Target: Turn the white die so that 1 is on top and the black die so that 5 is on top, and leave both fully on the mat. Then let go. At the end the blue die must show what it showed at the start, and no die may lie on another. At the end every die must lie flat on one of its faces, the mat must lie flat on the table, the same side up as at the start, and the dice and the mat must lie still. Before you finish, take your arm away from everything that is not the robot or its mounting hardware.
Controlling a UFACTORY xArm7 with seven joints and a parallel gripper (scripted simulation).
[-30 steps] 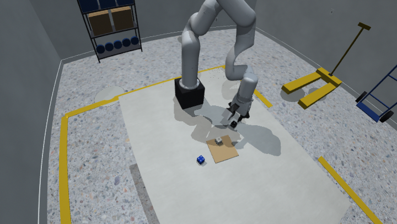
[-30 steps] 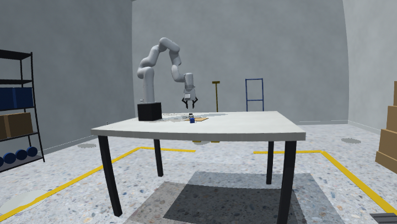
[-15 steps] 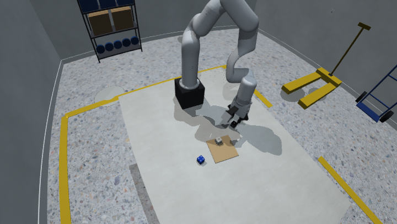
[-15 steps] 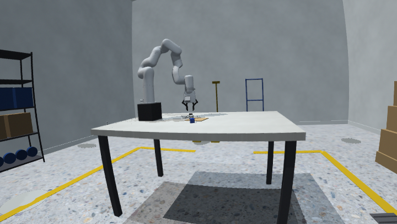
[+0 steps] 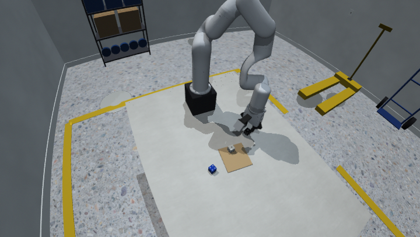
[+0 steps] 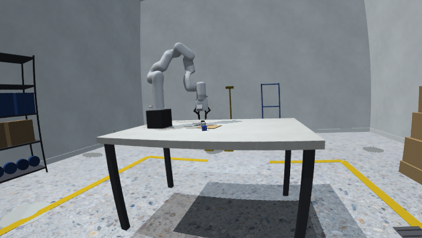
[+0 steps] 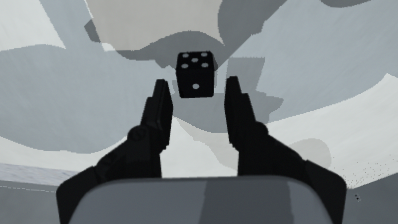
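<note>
The black die (image 7: pixel 195 74) lies on the table off the mat, just beyond my fingertips and in line with the gap between them. One of its faces shows one pip and the adjoining face shows several. My gripper (image 7: pixel 197 92) is partly open and empty; it hangs over the table behind the mat's far right corner (image 5: pixel 245 130). The white die (image 5: pixel 231 149) sits on the tan mat (image 5: pixel 235 157) near its far edge. The blue die (image 5: pixel 212 168) lies on the table to the left of the mat.
The arm's black base (image 5: pixel 200 99) stands at the back of the table. The table edges are far from the dice. A shelf rack (image 5: pixel 116 29), a pallet jack (image 5: pixel 332 94) and a blue hand truck (image 5: pixel 402 105) stand on the floor around.
</note>
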